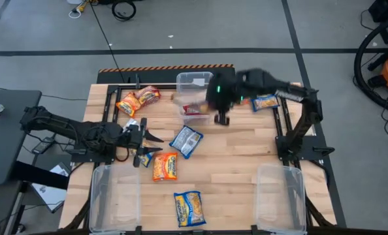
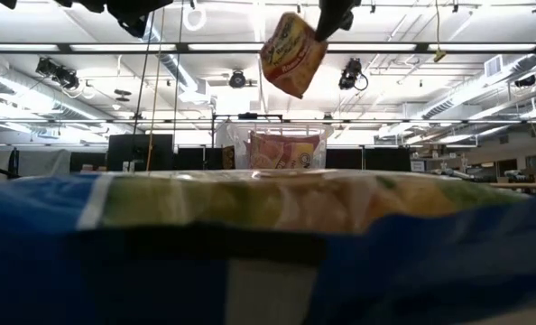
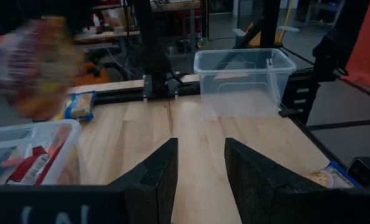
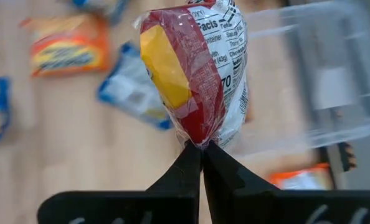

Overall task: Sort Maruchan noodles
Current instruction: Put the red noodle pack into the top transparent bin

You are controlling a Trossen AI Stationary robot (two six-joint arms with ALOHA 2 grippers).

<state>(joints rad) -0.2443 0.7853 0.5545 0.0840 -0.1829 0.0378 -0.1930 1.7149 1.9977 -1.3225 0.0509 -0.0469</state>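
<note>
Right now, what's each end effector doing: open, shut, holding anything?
Left end effector: open, empty, raised over the table's left side.
Right end effector: shut on a red noodle packet, lifted near the far clear bin.

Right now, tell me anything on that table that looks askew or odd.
The right claw pinches a red packet by one edge, so it dangles crumpled. The loose packets lie scattered at different angles, and a blue packet lies face down.
</note>
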